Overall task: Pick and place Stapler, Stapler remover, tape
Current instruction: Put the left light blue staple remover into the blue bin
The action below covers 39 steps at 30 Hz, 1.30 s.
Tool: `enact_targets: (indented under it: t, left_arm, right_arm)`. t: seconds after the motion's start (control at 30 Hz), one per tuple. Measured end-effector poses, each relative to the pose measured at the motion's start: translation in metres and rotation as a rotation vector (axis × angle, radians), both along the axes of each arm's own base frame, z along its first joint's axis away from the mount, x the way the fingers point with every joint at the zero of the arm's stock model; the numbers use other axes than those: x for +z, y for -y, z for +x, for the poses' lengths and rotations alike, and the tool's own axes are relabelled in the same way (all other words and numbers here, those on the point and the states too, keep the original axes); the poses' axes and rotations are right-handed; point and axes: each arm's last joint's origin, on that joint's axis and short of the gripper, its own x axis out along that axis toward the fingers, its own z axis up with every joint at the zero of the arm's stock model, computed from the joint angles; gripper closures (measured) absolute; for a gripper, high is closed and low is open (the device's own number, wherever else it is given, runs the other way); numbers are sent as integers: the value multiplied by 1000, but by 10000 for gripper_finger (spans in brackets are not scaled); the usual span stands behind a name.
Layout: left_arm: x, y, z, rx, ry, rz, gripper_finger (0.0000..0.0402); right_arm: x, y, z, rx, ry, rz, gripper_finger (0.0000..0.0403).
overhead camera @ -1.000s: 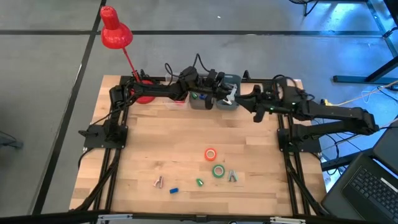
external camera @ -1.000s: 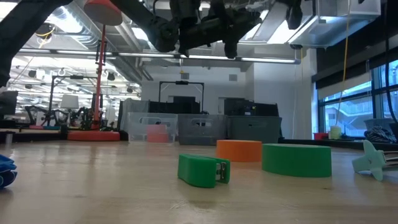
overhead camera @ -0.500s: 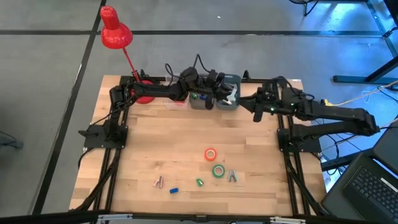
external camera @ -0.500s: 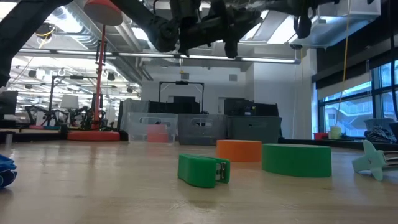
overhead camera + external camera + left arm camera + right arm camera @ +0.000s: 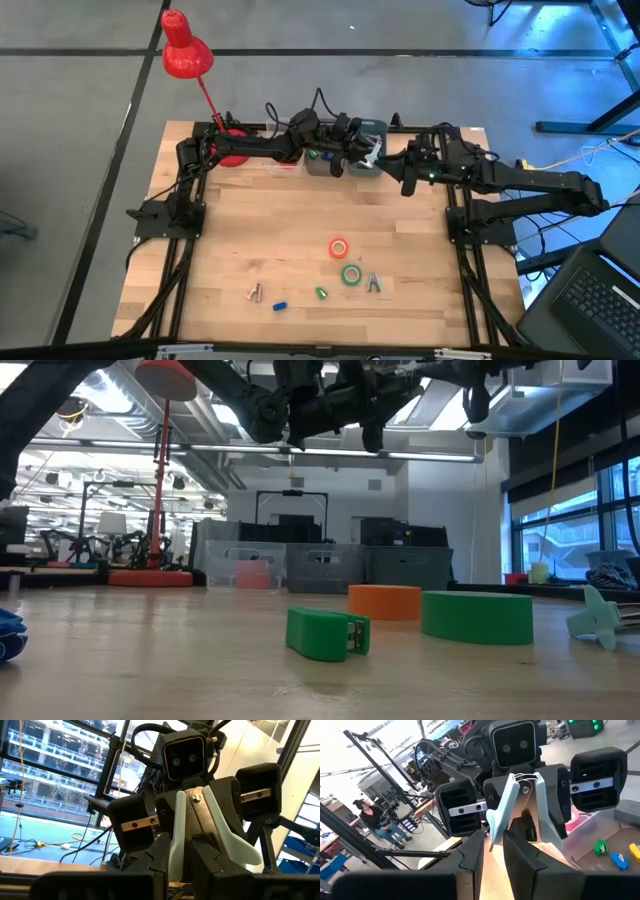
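Left end effector: pinching the remover, one pale leg of which runs down between its fingers. In the high view it sits at upper centre, over the bins.
Right end effector: upper right of centre in the high view, just beside the bins and facing the left one. It is partly open.
Bins: at the table's far edge. The right wrist view shows small green, blue and yellow pieces inside one, at its lower right.
Tape: a red-orange roll and a green roll lie flat on the table, lower centre of the high view, near each other but apart.
Stapler: green, on the table just left of the green roll.
Other items: a blue block and one pink and one grey claw, probably removers too, along the lower part of the table.
Done (judged): several pieces binned; one remover lifted and carried to the bins, not yet let go.
Left (judged): release of that remover, then both rolls, the stapler and the remaining small items.
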Motion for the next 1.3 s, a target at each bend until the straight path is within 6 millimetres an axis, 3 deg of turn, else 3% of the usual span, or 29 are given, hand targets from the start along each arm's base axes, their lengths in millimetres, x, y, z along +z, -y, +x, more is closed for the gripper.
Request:
enact_targets:
  t: [0.13, 0.3, 0.6, 0.67, 0.8, 1.0, 1.13, 1.3]
  left_arm:
    - [0, 0, 0, 0, 0, 0, 369]
    - [0, 0, 0, 0, 8, 17, 369]
    - [1, 0, 0, 10, 10, 23, 366]
    - [1, 0, 0, 17, 12, 26, 338]
    - [0, 0, 0, 15, 4, 17, 244]
    - [-4, -13, -4, 14, -39, -2, 122]
    - [-11, -28, -10, -65, -141, -90, 91]
    - [-36, -31, -18, -257, -369, -254, 90]
  right_arm:
    - [0, 0, 0, -1, 3, 1, 340]
    - [1, 0, 0, -5, 8, 7, 393]
    - [0, 0, 0, -6, 6, 3, 401]
    - [0, 0, 0, -5, 5, 0, 401]
    - [1, 0, 0, 5, 4, -14, 402]
    - [20, 0, -2, 9, 8, -84, 402]
    - [36, 2, -14, -59, -150, -114, 402]
    - [32, 15, -36, -203, -465, -95, 403]
